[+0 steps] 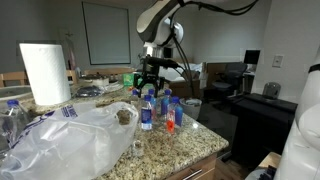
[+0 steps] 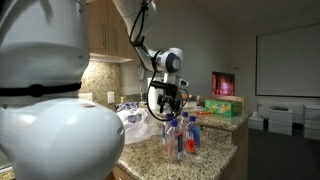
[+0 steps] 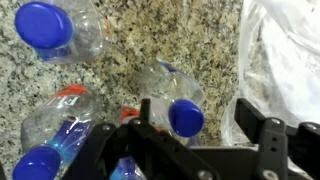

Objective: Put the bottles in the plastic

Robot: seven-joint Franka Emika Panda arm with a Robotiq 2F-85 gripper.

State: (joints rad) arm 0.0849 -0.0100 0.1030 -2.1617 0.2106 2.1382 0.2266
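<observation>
Speckled granite surface (image 3: pixel 150 30): the end effector (image 3: pixel 200 122) hangs with jaws apart astride one blue-capped bottle (image 3: pixel 168 88), contact unclear, just beside the plastic (image 3: pixel 285 50); other bottles (image 3: pixel 60 30) nearby.

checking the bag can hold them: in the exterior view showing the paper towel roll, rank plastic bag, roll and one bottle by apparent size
1. plastic bag, largest, though nearest the camera
2. paper towel roll
3. bottle, clearly smallest
</observation>
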